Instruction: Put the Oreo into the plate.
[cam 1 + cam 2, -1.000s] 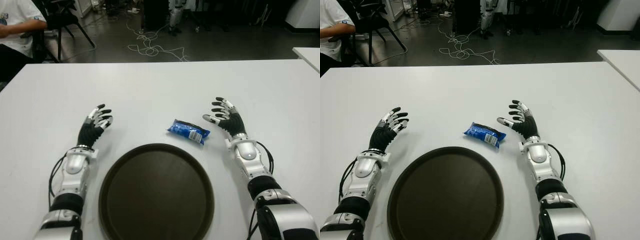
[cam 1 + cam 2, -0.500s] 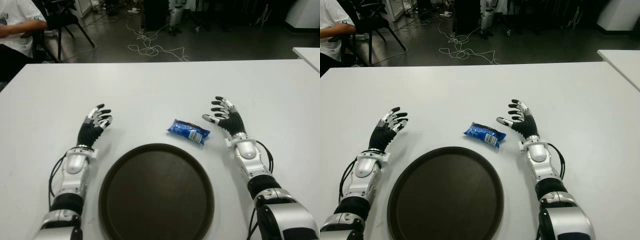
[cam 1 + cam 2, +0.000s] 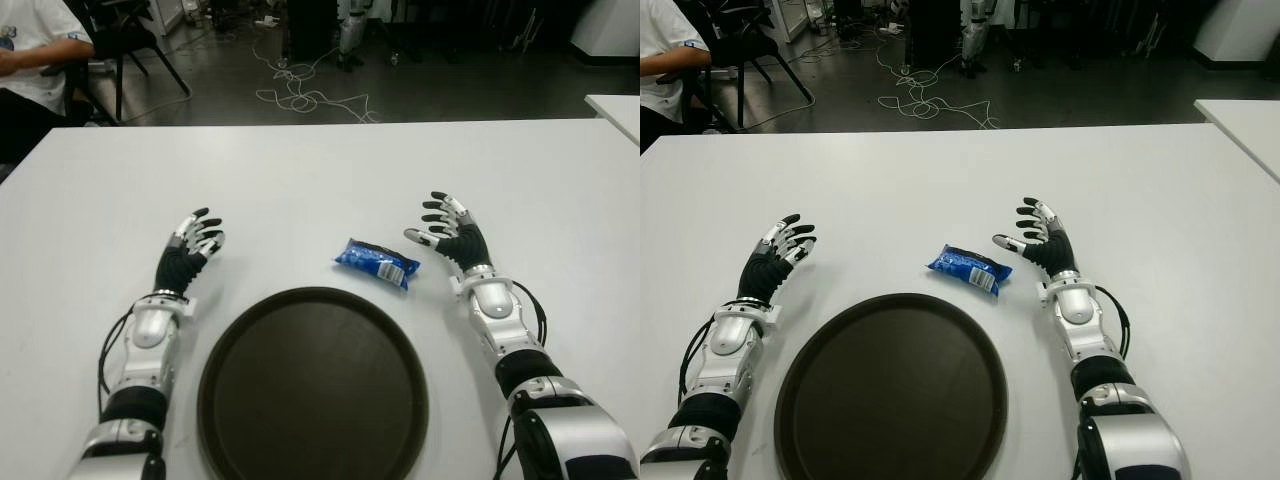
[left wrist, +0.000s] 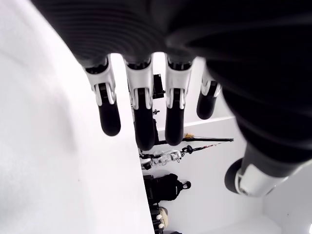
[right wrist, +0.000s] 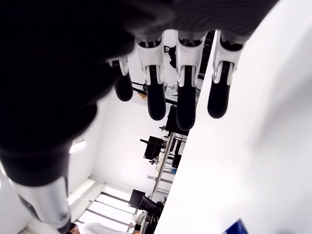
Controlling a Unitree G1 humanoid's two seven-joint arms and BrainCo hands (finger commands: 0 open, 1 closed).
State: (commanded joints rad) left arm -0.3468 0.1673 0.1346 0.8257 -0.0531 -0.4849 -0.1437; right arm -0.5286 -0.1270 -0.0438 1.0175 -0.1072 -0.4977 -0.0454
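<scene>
A blue Oreo packet [image 3: 377, 262] lies on the white table [image 3: 320, 170], just beyond the far rim of a dark round plate [image 3: 313, 388] that holds nothing. My right hand [image 3: 447, 232] is a short way to the packet's right, fingers spread, holding nothing and apart from the packet. Left of the plate is my left hand [image 3: 193, 240], its fingers relaxed and holding nothing. A blue corner of the packet [image 5: 239, 227] shows in the right wrist view.
A second white table's corner [image 3: 615, 108] shows at the far right. Beyond the table's far edge are cables on the floor [image 3: 300, 95], a chair [image 3: 125, 40] and a seated person [image 3: 35, 55] at the far left.
</scene>
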